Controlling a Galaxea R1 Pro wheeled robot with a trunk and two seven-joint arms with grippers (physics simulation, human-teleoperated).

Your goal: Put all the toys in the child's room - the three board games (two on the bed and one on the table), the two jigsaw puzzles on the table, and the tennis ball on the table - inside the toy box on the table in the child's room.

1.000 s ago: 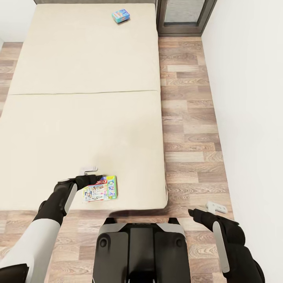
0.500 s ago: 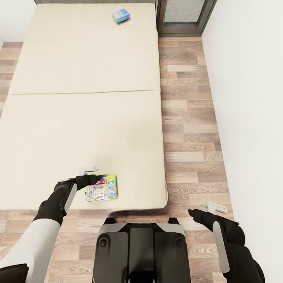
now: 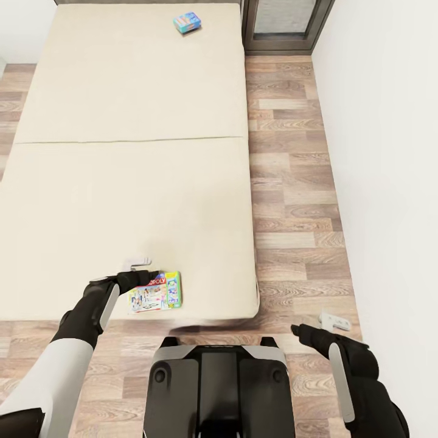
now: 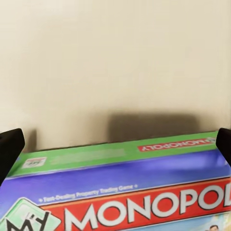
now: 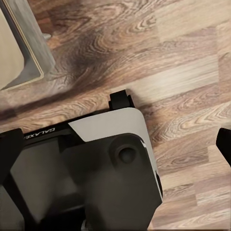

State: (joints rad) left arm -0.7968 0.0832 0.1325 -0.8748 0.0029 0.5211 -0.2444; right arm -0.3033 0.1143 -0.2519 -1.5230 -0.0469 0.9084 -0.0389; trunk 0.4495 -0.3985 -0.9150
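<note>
Two board games on the bed (image 3: 121, 182): Monopoly box (image 3: 155, 292) at the near edge, its lower part cut off in the left wrist view, and a smaller blue box (image 3: 187, 23) far up by the headboard, print too small to read. Left claw (image 3: 139, 266) reaching over the bed, touching the Monopoly box's left end, fingers spread either side, clamped on it. Right claw (image 3: 333, 320) off the bed, over the wood floor (image 3: 292, 182), spread wide, holding nothing.
</note>
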